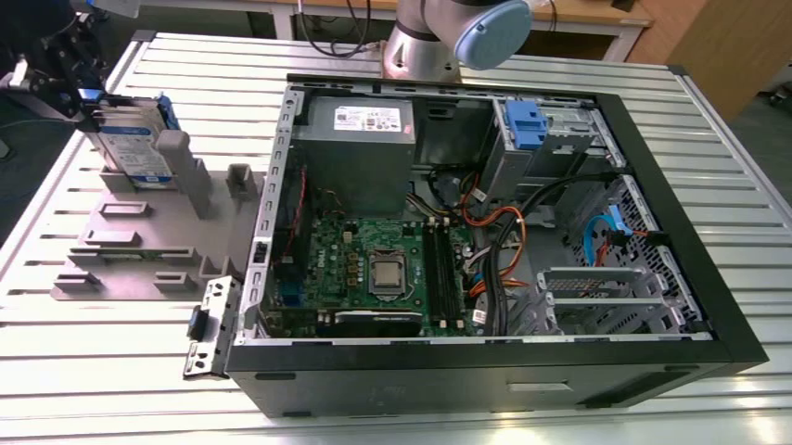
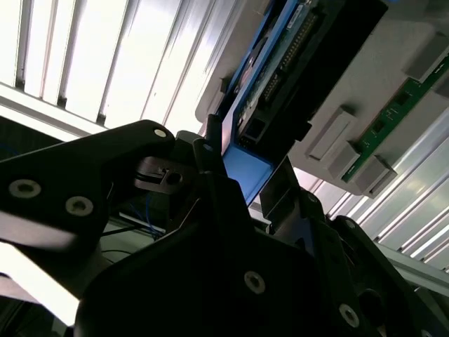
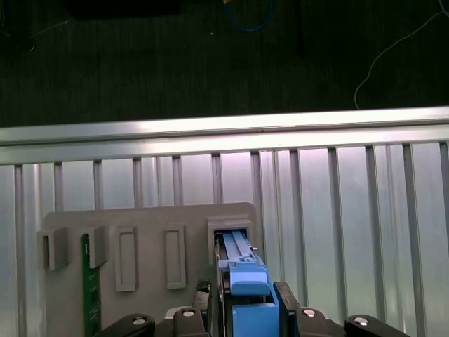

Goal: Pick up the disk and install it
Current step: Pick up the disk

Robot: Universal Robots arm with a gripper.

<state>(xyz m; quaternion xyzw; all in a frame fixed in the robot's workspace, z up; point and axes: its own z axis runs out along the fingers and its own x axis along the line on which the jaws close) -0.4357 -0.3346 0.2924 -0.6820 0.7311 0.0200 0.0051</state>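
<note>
My jaws: part open around the disk (image 3: 237, 247). In the first wrist view my gripper (image 3: 249, 293) has one dark finger on each flat side of its blue carrier, with a small gap still showing.
Jaws in the second wrist view: a bright blue end of the carrier (image 2: 244, 168) sits between my black fingers (image 2: 210, 175), not yet gripped.
Me in the exterior view: my gripper (image 1: 74, 82) is at the far corner of the table, at the exterior view's left, around the upper end of the disk (image 1: 134, 141).
Disk, pose: standing on edge, labelled face showing, lower end in a slot of the grey fixture (image 1: 136, 234).
Fixture: a grey stepped plastic block lying flat on the slatted metal table (image 1: 111, 371), just beside the open computer case (image 1: 495, 366) and on its exterior view's left. In the first wrist view the disk's slot is at one end of the fixture (image 3: 147, 225).
Other load on the fixture: a green circuit board strip (image 3: 86, 281) held in a slot (well apart from the disk).
Case interior: side panel off, motherboard (image 1: 371, 261) exposed, a blue plastic bracket (image 1: 525, 125) fixed at the metal drive bay in the far corner.
My arm: the base (image 1: 427, 42) rises behind the case.
</note>
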